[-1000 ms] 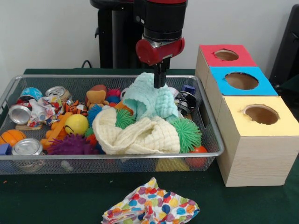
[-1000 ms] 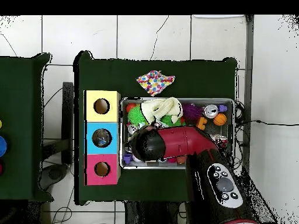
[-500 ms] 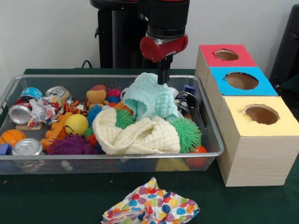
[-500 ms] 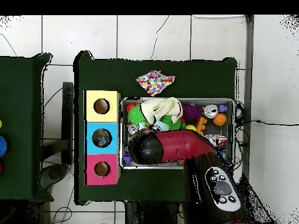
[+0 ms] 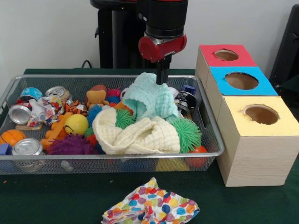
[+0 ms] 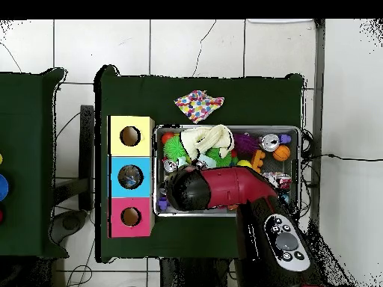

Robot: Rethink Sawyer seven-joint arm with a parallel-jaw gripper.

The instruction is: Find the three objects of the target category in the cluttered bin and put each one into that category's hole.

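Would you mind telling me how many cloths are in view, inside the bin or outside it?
3. A mint cloth lies in the bin; a cream cloth lies next to it; a polka-dot cloth lies on the table in front. Clutter may hide more.

A bin is set left of three boxes; a cloth is laid on the table nearer.
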